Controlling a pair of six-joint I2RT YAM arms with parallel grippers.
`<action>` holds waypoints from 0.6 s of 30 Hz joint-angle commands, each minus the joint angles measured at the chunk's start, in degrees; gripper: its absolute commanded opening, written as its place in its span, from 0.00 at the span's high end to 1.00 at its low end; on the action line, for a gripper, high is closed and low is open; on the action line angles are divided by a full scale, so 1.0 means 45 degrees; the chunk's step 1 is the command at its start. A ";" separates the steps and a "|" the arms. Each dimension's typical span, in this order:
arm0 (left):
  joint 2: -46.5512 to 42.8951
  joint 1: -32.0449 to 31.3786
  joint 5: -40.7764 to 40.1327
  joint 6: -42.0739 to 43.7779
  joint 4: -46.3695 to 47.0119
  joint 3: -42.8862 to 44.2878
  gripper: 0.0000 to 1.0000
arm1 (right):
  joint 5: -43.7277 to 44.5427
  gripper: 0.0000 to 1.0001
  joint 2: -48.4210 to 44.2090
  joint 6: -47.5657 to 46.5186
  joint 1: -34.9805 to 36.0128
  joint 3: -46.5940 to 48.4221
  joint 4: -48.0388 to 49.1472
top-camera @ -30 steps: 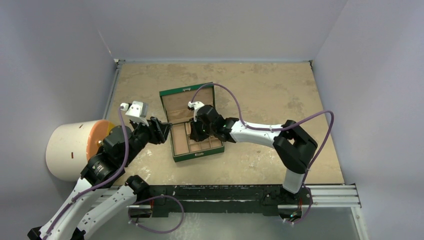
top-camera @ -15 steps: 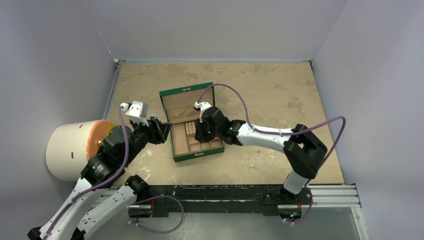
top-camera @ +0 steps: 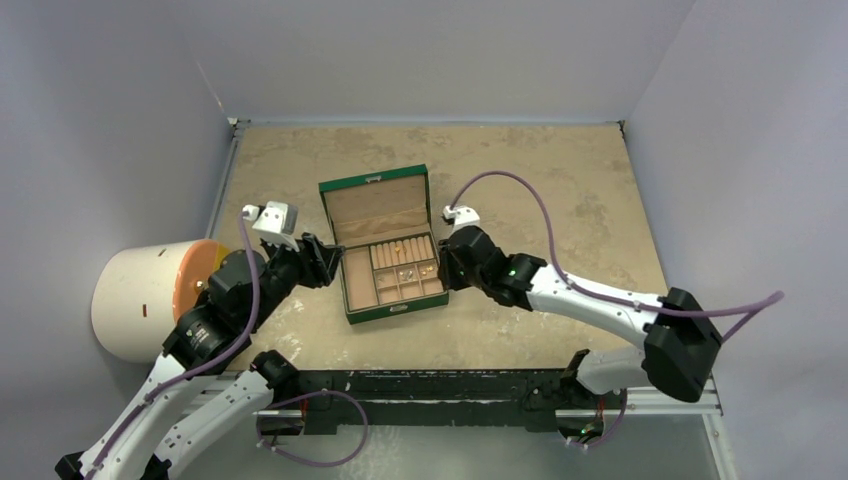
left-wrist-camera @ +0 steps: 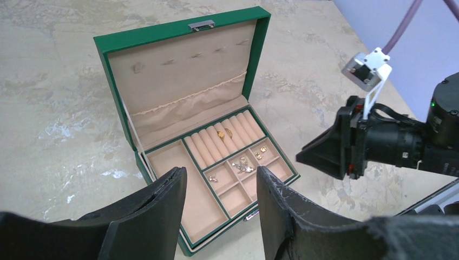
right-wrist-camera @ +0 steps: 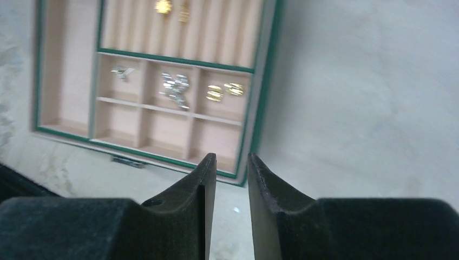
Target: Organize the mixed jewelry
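The mixed jewelry lies inside the open green box (top-camera: 372,182). Gold rings (left-wrist-camera: 224,134) sit on the ring rolls. A small silver piece (left-wrist-camera: 212,178), a silver cluster (right-wrist-camera: 174,86) and a gold pair (right-wrist-camera: 223,91) each lie in a small compartment of the back row. My left gripper (top-camera: 322,262) hovers at the box's left side, open and holding nothing (left-wrist-camera: 222,172). My right gripper (top-camera: 447,262) is just off the box's right edge, about midway along it. Its jaws (right-wrist-camera: 231,158) stand a narrow gap apart with nothing between them.
A white cylinder with an orange face (top-camera: 150,300) stands off the table's left edge beside the left arm. Grey walls close in the left, back and right. A metal rail (top-camera: 660,385) runs along the near edge. The box lid (left-wrist-camera: 178,65) stands upright at the back.
The right arm has pulled back from over the box to its right side, uncovering the compartments. Its jaws have opened a little. The left arm has not moved.
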 commanded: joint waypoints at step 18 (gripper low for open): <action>0.0406 0.0134 -0.0056 0.0141 0.0360 0.0001 0.50 | 0.2991 0.64 -0.3127 0.4897 -0.3462 -0.3625 -0.4202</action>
